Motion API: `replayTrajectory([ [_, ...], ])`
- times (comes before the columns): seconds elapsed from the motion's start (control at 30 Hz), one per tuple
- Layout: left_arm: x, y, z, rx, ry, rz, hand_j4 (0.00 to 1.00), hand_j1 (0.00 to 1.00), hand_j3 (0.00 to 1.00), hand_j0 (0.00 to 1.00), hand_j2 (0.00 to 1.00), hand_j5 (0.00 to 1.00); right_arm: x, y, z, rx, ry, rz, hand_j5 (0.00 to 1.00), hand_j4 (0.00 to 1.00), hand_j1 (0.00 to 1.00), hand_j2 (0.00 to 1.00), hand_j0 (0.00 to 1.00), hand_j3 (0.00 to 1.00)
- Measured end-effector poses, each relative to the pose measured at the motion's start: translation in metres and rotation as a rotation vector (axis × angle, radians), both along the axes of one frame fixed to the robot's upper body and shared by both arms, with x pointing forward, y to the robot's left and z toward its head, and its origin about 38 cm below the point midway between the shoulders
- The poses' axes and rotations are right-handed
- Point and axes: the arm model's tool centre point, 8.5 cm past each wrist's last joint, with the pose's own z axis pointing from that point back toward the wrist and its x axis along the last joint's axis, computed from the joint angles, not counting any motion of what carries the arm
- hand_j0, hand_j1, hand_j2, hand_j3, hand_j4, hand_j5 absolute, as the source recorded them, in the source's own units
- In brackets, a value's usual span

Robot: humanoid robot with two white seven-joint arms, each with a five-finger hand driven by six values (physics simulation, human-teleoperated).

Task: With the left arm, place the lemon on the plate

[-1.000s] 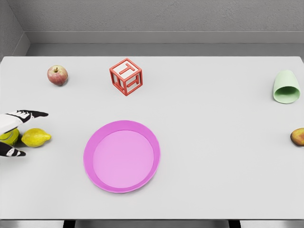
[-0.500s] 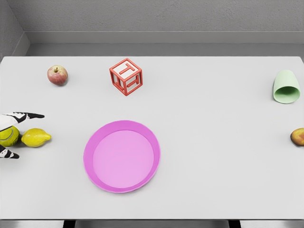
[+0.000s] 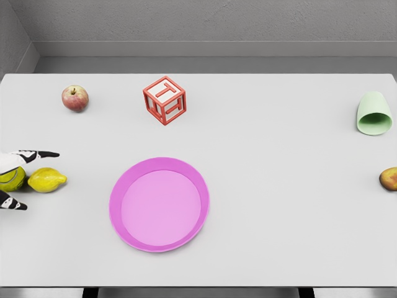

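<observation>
Lemon (image 3: 47,179) lying on the table (image 3: 279,186) near the left edge, well left of the pink plate (image 3: 159,203) and not yet lifted. Left hand (image 3: 11,177) entering from the left edge, mostly out of frame; fingers (image 3: 37,153) spreading apart, one reaching past the far side of the lemon, another showing on the near side, closing on nothing yet. Yellow-green ball (image 3: 11,178) sitting inside the hand's span, touching or just beside the lemon. Right hand not showing.

Risks from here: closing around the ball instead of the lemon, since the ball is lying nearer the palm; nudging the lemon rightward or rolling it away while closing; pinching both and dropping one in transit.

Surroundings: apple (image 3: 75,98) at far left, red letter block (image 3: 165,100) beyond the plate, green cup (image 3: 374,113) tipped on its side at far right, brownish fruit (image 3: 389,179) at the right edge. Nothing standing between lemon and plate.
</observation>
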Motion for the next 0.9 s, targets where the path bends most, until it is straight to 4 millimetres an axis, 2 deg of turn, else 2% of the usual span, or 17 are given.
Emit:
replayTrajectory([
  [0.47,0.004,0.005,0.012,0.043,-0.001,-0.006,1.0,1.0,1.0,1.0,1.0,1.0,0.0,0.0,0.0,0.0,0.0,0.0,1.0,1.0,1.0,1.0,1.0,1.0],
  [0.9,0.005,0.005,0.014,0.053,-0.004,-0.009,1.0,1.0,1.0,1.0,1.0,1.0,0.0,0.0,0.0,0.0,0.0,0.0,1.0,1.0,1.0,1.0,1.0,1.0],
])
